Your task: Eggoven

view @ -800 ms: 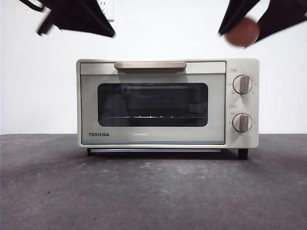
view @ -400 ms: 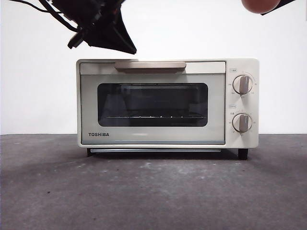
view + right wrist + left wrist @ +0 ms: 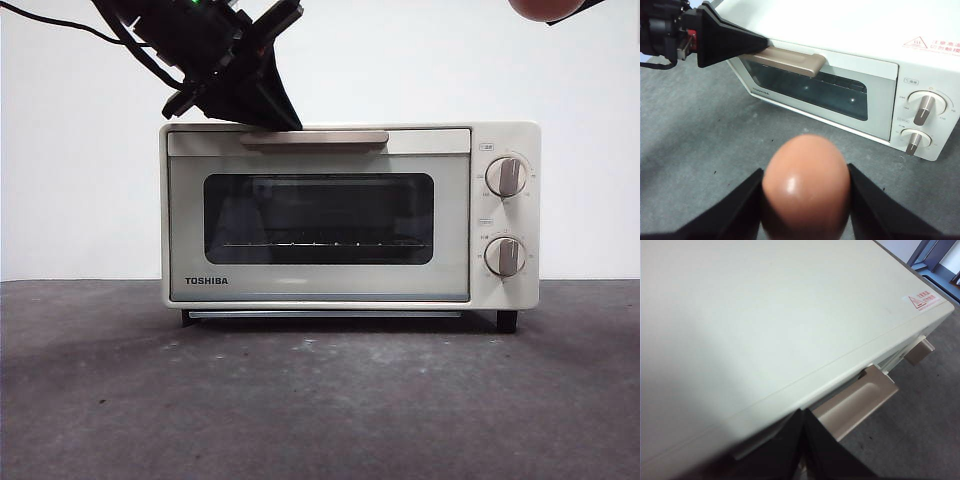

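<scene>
The cream TOSHIBA oven [image 3: 320,285] stands mid-table with its dark glass door closed. My left gripper [image 3: 285,118] is shut, its tip resting against the left end of the beige handle [image 3: 313,138] at the oven's top front edge. In the left wrist view the black jaws [image 3: 804,435] lie together just behind the handle [image 3: 855,402]. My right gripper [image 3: 805,170] is shut on the reddish-brown egg [image 3: 805,185], held high in front of the oven to the right. Only the egg's underside [image 3: 545,8] shows at the front view's top edge.
Two knobs [image 3: 505,176] [image 3: 504,256] sit on the oven's right panel. The oven rests on a dark grey tabletop [image 3: 320,400] before a white wall. A black cable [image 3: 60,22] trails from the left arm.
The left gripper has come down and to the right, reaching the handle's left end. The right gripper lifted the egg up to the picture's top edge.
</scene>
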